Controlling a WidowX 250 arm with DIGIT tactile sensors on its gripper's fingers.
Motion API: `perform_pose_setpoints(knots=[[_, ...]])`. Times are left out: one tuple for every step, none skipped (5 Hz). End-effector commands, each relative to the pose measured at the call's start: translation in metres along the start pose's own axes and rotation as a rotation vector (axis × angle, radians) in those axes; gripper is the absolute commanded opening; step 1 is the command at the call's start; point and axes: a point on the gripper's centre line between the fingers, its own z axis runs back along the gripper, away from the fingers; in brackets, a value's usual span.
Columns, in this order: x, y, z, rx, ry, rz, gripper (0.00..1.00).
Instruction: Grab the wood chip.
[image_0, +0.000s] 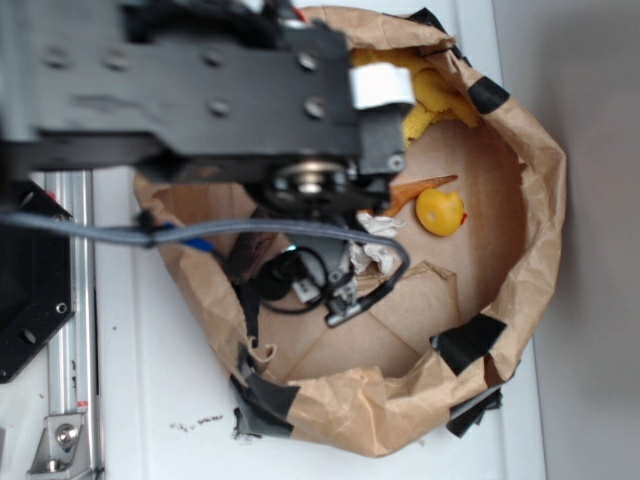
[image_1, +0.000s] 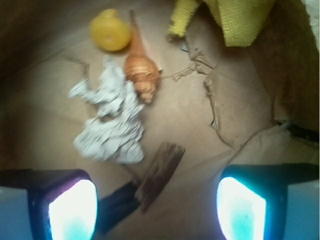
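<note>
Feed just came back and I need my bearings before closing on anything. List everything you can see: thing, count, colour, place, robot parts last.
wood chip: one, dark brown, lying flat on the bin floor between the open jaws
seashell: one, glossy tan-orange spiral, beyond the chip
crumpled paper: one wad, white-grey, beside the seashell
rubber duck: one, yellow, on the floor by the shell's pointed end
cloth: one, yellow, against the bin wall
paper bin: one, brown, rim patched with black tape
table: one, white, under the bin
gripper: one, black, open above the chip
</note>
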Motion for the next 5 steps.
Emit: perform_pose_setpoints(knots=[[-0.001,0.0,-0.01,-0.04,0.021,0.009,1.0],[-0.001,0.0,-0.01,-0.04,0.021,0.009,1.0],[-0.001,0.0,-0.01,-0.04,0.021,0.009,1.0],[-0.016,-0.002,-0.04,0.0,-0.039,0.016,1.0],[-0.029,0.002,-0.058,0.027,-0.01,0.006,1.0]])
